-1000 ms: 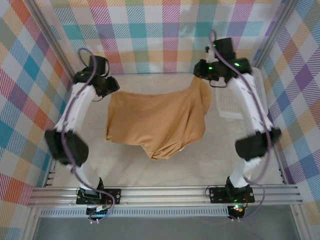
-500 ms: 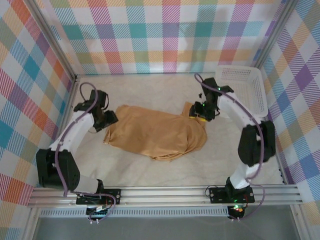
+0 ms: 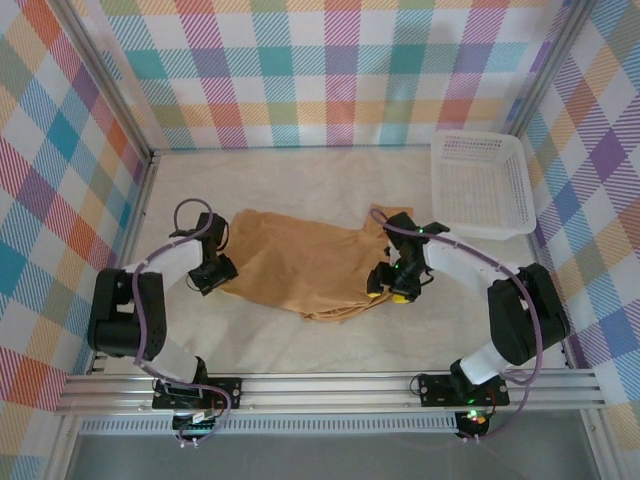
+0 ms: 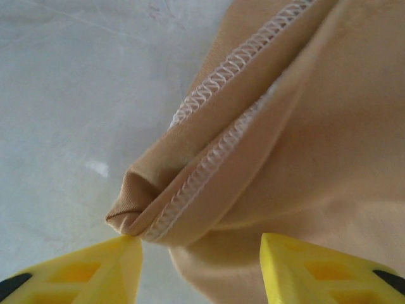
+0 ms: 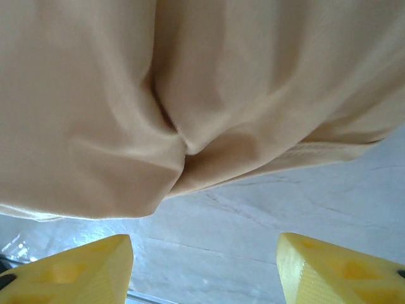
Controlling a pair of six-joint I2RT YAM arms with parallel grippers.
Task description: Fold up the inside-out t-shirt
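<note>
Fig.: my L claw (image 4: 199, 256) open, gripping nothing; t-shirt (image 4: 304, 126) seam corner lies betw. its tips. My R claw (image 5: 205, 256) open, empty; t-shirt just ahead.

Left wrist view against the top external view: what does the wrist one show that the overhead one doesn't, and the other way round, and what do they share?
Left wrist: the whitish seam stitching on a bunched corner of the t-shirt, lying just ahead of the left gripper, whose yellow fingers stand apart. Top external: the whole crumpled t-shirt, the right gripper at its right edge, and the white basket in the far right corner. Both: the tan t-shirt, the left gripper at its left edge, and the pale table.
</note>
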